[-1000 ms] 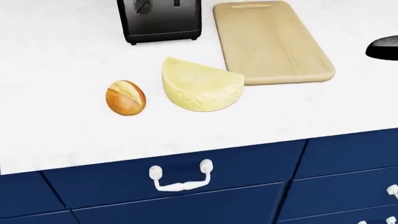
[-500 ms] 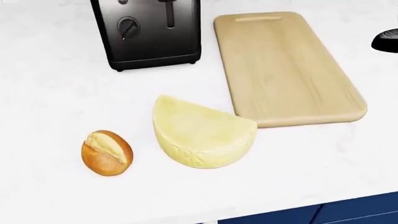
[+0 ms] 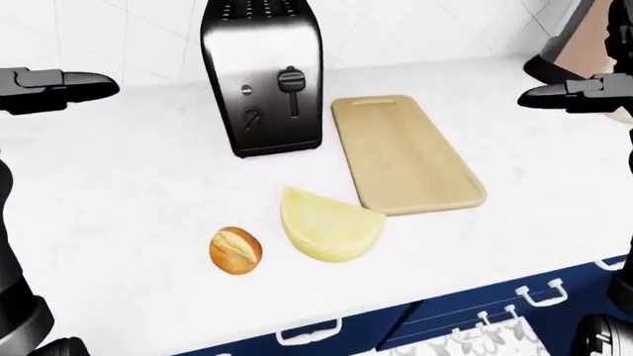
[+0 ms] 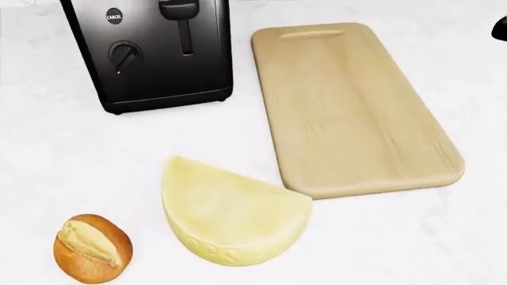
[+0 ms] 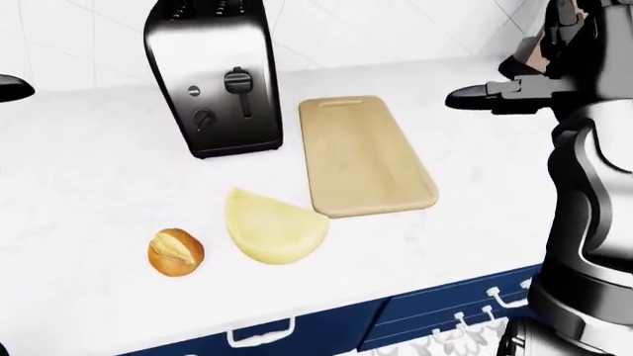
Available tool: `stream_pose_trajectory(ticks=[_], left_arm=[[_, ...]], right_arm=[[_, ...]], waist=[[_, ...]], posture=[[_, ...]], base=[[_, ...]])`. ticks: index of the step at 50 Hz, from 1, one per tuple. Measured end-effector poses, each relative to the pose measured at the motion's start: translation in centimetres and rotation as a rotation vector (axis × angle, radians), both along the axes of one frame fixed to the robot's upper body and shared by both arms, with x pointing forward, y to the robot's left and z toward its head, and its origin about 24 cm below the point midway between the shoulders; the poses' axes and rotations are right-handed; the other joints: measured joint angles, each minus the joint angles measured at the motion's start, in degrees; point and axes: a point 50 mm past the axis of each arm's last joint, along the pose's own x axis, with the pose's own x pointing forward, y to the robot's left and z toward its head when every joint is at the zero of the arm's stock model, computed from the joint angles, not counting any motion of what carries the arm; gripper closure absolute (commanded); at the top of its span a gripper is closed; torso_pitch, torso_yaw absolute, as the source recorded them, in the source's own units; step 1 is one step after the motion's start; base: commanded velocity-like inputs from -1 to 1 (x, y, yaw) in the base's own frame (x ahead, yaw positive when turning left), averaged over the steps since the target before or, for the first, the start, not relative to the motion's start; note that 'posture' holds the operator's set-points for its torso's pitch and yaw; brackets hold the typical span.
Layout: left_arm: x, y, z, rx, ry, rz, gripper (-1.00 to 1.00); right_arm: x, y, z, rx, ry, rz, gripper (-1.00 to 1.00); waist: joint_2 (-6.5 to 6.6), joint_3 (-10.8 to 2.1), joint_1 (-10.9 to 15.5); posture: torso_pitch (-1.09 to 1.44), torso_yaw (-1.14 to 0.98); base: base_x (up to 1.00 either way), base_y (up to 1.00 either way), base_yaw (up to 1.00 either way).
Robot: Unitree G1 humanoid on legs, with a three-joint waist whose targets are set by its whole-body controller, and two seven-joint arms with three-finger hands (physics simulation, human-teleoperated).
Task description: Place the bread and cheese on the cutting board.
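currently: bread [image 4: 92, 248] lower left of head view on white tabletop [image 4: 47, 160], not touching anything. cheese [image 4: 230, 218] just right of it, lower centre, its right tip close to the near corner of the cutting board [image 4: 352, 107]; contact can't be told. board bare, centre right. black toaster [image 4: 150, 50] upper left, just beside board. left hand [image 3: 61, 87] at upper left of left-eye view, right hand [image 5: 495, 96] at upper right of right-eye view, both raised well apart from the food, holding nothing; finger spread can't be told.
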Motion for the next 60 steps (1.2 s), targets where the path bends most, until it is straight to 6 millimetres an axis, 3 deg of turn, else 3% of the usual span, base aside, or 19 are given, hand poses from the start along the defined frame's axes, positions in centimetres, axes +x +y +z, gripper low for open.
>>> stream_pose_trajectory(ticks=[26, 41, 47, 60], left_arm=[[-0.1, 0.2, 0.0, 0.001, -0.001, 0.005, -1.0], [-0.3, 0.3, 0.0, 0.001, -0.004, 0.007, -1.0], [-0.2, 0.3, -0.1, 0.0, 0.001, 0.006, -1.0], [-0.2, 0.1, 0.1, 0.0, -0.006, 0.002, -1.0]], right_arm=[[-1.2, 3.7, 2.1, -0.238, 0.086, 0.155, -1.0], [-2.7, 6.4, 2.6, -0.38, 0.153, 0.279, -1.0], [-2.8, 7.5, 2.4, -0.43, 0.187, 0.327, -1.0], [-2.3, 10.4, 3.8, -0.602, 0.197, 0.435, -1.0]], waist=[[-0.38, 0.39, 0.3], [0.11, 0.27, 0.2], [0.49, 0.36, 0.0], [1.11, 0.22, -0.5]], posture=[[0.0, 0.0], [0.0, 0.0], [0.0, 0.0], [0.0, 0.0]], base=[[0.0, 0.0, 0.0], [0.0, 0.0, 0.0], [0.0, 0.0, 0.0], [0.0, 0.0, 0.0]])
